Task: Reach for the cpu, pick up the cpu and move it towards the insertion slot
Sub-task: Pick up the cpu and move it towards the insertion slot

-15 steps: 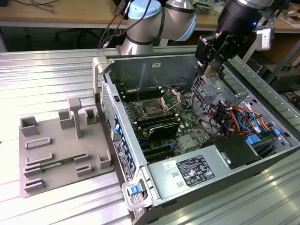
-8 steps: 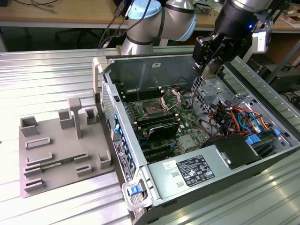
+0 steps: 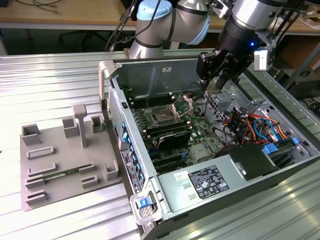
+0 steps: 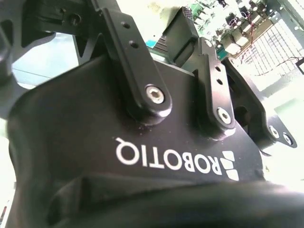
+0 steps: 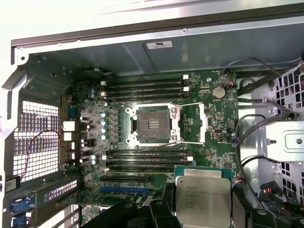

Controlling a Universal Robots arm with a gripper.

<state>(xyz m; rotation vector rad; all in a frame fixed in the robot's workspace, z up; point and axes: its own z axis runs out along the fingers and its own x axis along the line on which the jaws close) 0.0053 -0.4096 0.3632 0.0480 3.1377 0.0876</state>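
The cpu [image 5: 203, 197], a flat square chip with a silvery metal top on a green edge, hangs close under the first wrist camera, and my gripper's dark fingers [image 5: 159, 211] are shut on its sides. The insertion slot [image 5: 152, 123] is a dark square socket whose shiny metal frame stands open, on the green board between the black memory slots. In the exterior view my gripper [image 3: 208, 86] hovers inside the open computer case, above and toward the exterior view's right of the insertion slot [image 3: 165, 116]. The cpu is held apart from the socket.
A grey plastic tray [image 3: 65, 155] with a green memory stick [image 3: 60, 176] lies outside the case on the exterior view's left. Case walls [image 3: 150, 70] ring the board. Coloured cables [image 3: 252, 124] and a power supply [image 3: 210, 182] sit toward the exterior view's right.
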